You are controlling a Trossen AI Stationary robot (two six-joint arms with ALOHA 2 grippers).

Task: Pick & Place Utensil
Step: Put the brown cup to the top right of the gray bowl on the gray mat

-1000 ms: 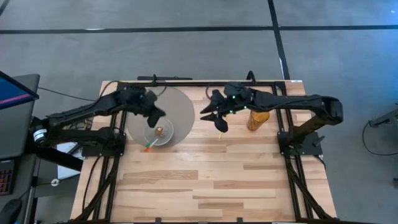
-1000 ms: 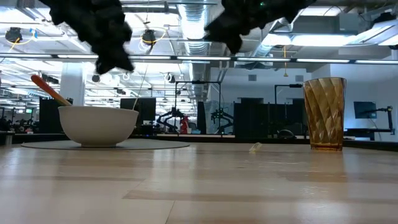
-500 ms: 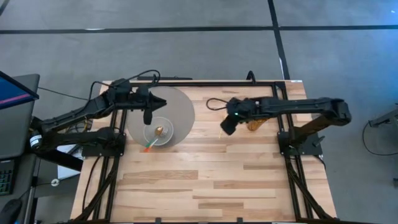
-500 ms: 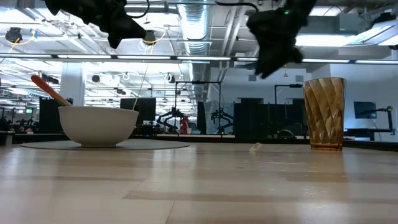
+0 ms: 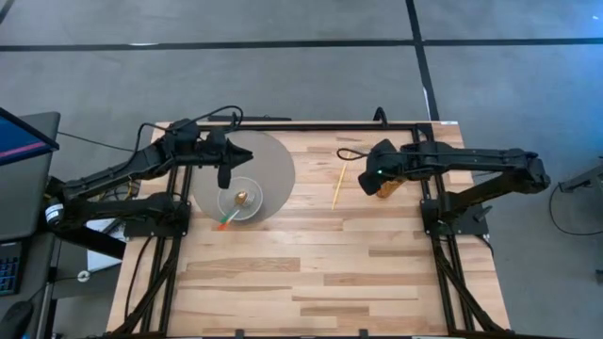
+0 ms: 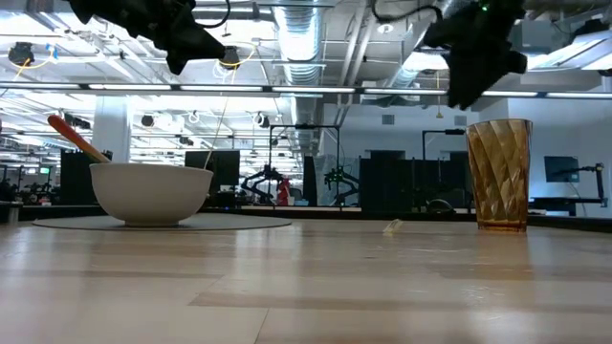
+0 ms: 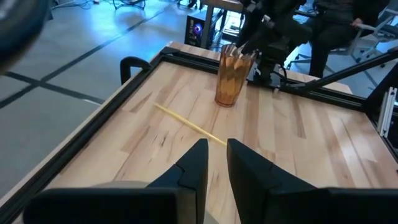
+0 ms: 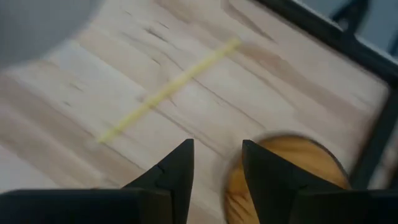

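A thin yellow stick point(image 5: 336, 186) lies flat on the wooden table, also in the left wrist view point(image 7: 186, 124) and the right wrist view point(image 8: 168, 90). An amber faceted cup point(image 5: 391, 184) point(image 6: 499, 174) stands to its right. A white bowl point(image 5: 240, 200) point(image 6: 150, 191) sits on a round grey mat point(image 5: 273, 165), and an orange-handled utensil point(image 6: 76, 139) leans out over the bowl's rim. My right gripper point(image 5: 363, 181) point(image 8: 214, 158) hovers above the cup's left rim, open by a small gap and empty. My left gripper point(image 5: 243, 153) point(image 7: 216, 155) hangs high over the mat beyond the bowl, open by a narrow gap.
A black frame rail point(image 5: 311, 123) runs along the far edge of the table. A small gold object point(image 5: 241, 198) lies in the bowl. The near half of the table point(image 5: 320, 273) is bare wood. A person sits behind the right arm's base point(image 7: 329, 25).
My right gripper has drawn back toward the table's right, from over the stick to above the cup, and its fingers have come closer together. The stick now lies uncovered on the wood. My left gripper rose, then held still.
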